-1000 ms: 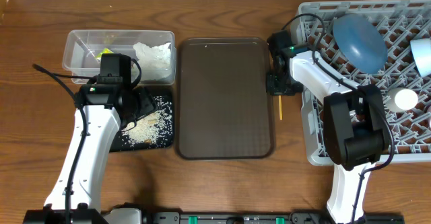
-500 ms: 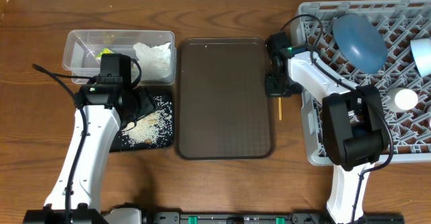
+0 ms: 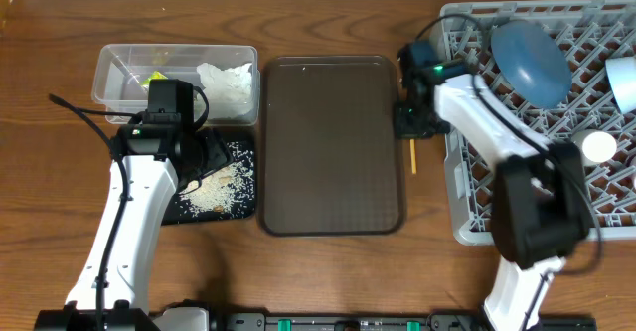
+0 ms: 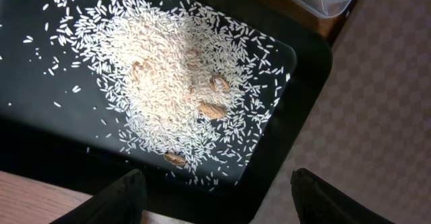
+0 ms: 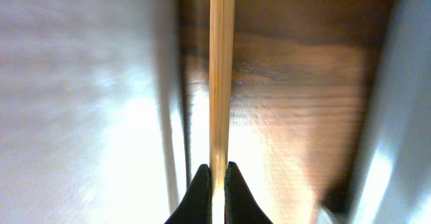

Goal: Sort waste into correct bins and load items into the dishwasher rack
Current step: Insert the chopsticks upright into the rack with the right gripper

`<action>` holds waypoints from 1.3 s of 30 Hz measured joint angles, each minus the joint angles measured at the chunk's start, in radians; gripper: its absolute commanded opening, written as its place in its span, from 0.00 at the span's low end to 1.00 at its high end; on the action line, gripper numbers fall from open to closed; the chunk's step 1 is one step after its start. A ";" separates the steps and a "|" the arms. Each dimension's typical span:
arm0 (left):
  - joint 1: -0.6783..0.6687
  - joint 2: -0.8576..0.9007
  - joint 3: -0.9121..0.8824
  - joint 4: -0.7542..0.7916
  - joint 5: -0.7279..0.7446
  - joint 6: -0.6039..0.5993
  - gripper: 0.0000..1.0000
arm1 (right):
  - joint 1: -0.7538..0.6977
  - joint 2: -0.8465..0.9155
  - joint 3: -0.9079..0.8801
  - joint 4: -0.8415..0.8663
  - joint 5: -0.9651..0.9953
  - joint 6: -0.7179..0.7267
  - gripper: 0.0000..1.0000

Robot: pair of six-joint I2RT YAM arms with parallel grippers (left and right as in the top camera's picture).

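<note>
The right tool (image 5: 216,183) pinches a chopstick (image 5: 221,69) that runs straight away from its tips, above the surface (image 3: 328,281) between the brown tray (image 3: 328,142) and the rack (image 3: 463,202). The left tool (image 4: 222,200) hangs spread over the black tray (image 4: 40,136) of rice (image 4: 178,83); beyond it, the clear tub (image 3: 119,78) holds the wrapper (image 3: 155,77) and tissue (image 3: 227,82)

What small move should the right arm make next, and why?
Probably lift straight up: the right gripper is shut on the wooden chopstick, which is above the table between the brown tray and the dishwasher rack.
</note>
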 measured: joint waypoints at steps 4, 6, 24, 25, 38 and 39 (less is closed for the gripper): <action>0.000 0.000 0.000 0.000 0.000 0.000 0.72 | -0.043 -0.143 0.023 -0.071 -0.027 -0.063 0.01; 0.000 0.000 0.000 0.001 0.000 0.000 0.72 | -0.086 -0.203 0.034 -0.114 -0.034 -0.104 0.01; 0.000 0.000 0.000 0.001 0.000 0.000 0.72 | -0.280 -0.183 0.028 -0.283 -0.063 -0.381 0.01; 0.000 0.000 0.000 0.000 0.000 0.000 0.72 | -0.280 -0.171 0.023 -0.282 -0.066 -0.385 0.01; 0.000 0.000 0.000 0.000 0.000 0.000 0.72 | -0.288 -0.074 -0.010 -0.270 -0.082 -0.370 0.20; 0.000 0.000 0.000 0.000 0.000 0.000 0.72 | -0.288 -0.074 -0.010 -0.268 -0.085 -0.369 0.15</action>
